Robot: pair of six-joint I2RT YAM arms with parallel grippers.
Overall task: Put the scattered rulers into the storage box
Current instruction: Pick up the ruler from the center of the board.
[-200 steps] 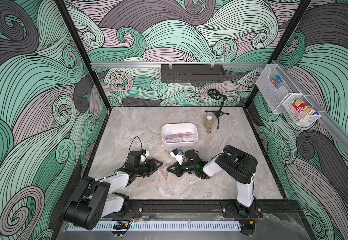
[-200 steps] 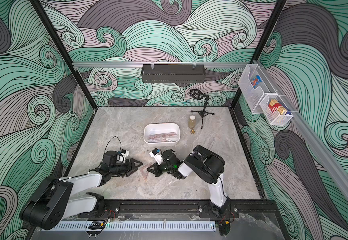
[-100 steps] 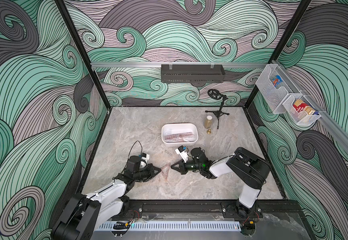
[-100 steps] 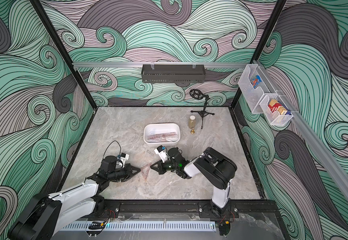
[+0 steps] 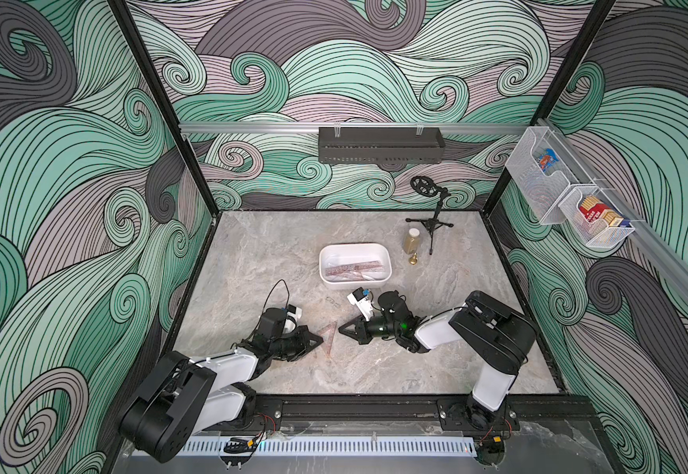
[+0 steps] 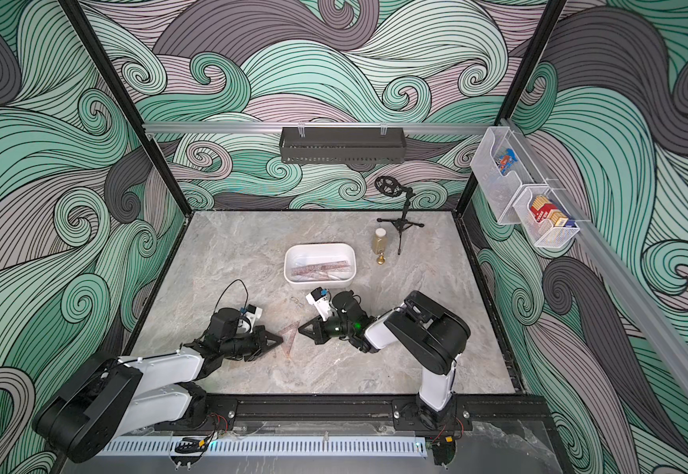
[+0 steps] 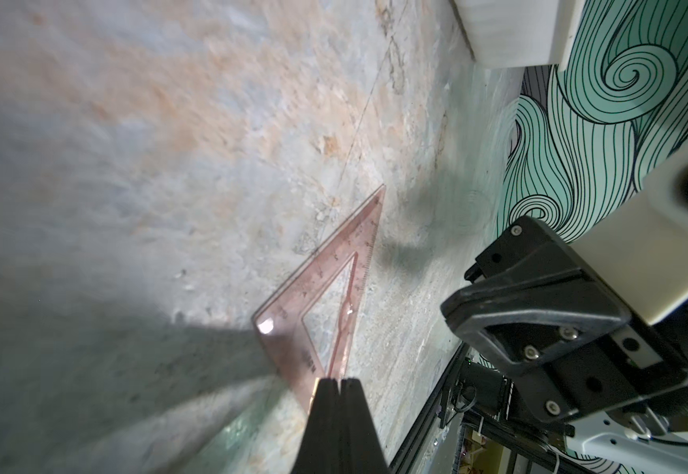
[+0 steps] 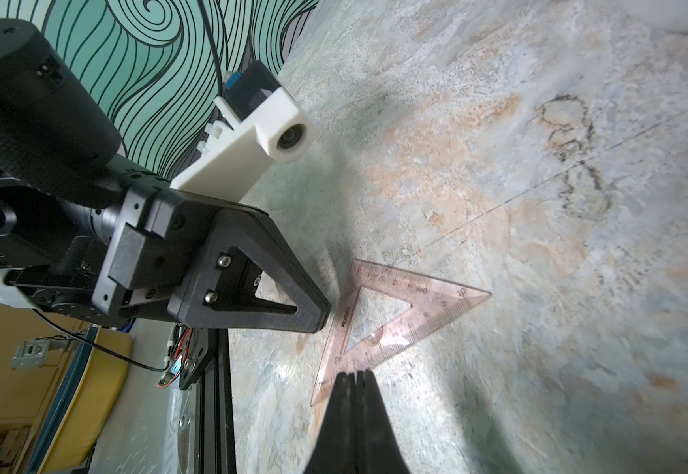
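A reddish-brown triangular set square [image 5: 328, 339] [image 6: 289, 337] lies on the table between my two grippers. My left gripper [image 5: 320, 340] [image 7: 337, 381] is shut, its tip at the set square's [image 8: 412, 283] short edge; whether it pinches that edge does not show. My right gripper [image 5: 340, 328] [image 8: 354, 373] is shut, its tip over the long edge of the set square [image 7: 334, 254]. The white storage box [image 5: 354, 284] [image 6: 319, 283] stands just beyond, with several rulers [image 5: 354, 269] inside. A faint straight line with dark curls [image 8: 568, 135] marks the table towards the box; it may be a clear ruler.
A small bottle [image 5: 412, 242], a brass piece [image 5: 414, 259] and a black tripod stand [image 5: 432, 217] stand right of the box. A black perforated tray [image 5: 379, 145] hangs on the back wall. White mesh baskets [image 5: 560, 197] hang on the right wall.
My left gripper's jaws have closed at the set square's edge and its tip has come slightly nearer the front. The right gripper stays shut by the set square; its elbow has shifted.
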